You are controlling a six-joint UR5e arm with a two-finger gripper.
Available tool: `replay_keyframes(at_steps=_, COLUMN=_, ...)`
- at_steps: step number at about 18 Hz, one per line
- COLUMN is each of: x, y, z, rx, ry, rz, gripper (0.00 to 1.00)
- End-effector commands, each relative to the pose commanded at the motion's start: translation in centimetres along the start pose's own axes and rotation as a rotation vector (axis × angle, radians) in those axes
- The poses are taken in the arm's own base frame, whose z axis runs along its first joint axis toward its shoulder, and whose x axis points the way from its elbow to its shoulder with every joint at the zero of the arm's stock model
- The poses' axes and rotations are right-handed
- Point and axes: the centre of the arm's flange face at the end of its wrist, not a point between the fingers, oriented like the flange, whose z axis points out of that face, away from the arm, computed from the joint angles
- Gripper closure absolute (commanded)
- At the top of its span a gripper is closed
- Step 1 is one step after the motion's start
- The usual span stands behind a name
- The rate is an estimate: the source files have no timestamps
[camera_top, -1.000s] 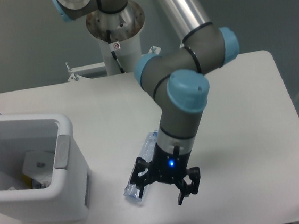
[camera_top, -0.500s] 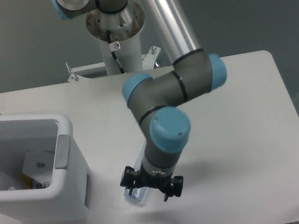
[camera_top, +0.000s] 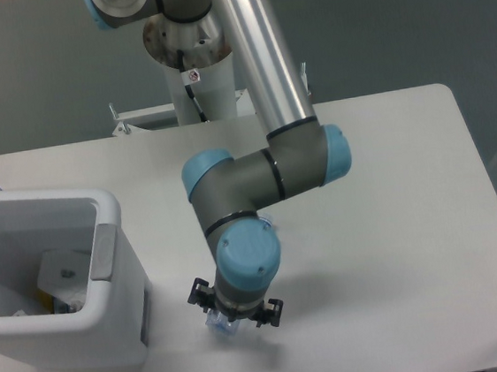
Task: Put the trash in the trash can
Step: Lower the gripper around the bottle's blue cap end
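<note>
Trash here is a crushed clear bluish plastic bottle (camera_top: 220, 323) lying on the white desk (camera_top: 395, 224) just right of the boxy white plastic trash can (camera_top: 112, 329), almost wholly hidden under the black two-finger end effector (camera_top: 235, 308). It looks light, thin-walled and springy, likely slick, so a grip across the flattened middle should hold best. The jaws straddle it, but they have not closed on it.
</note>
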Motion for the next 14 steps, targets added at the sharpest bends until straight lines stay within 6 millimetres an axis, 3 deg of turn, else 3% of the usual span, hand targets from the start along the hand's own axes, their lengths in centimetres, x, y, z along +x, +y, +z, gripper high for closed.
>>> replay_keyframes(at_steps=5, x=0.2, y=-0.2, z=0.5, rx=-0.009, ry=-0.009, rz=-0.002, gripper=0.01)
replay_keyframes(at_steps=11, x=0.0, y=-0.2, z=0.5, rx=-0.019, ry=-0.023, rz=-0.006, gripper=0.19)
replay_keyframes(at_steps=14, x=0.0, y=-0.3, z=-0.6, rx=-0.003, ry=-0.030, rz=-0.028, gripper=0.35)
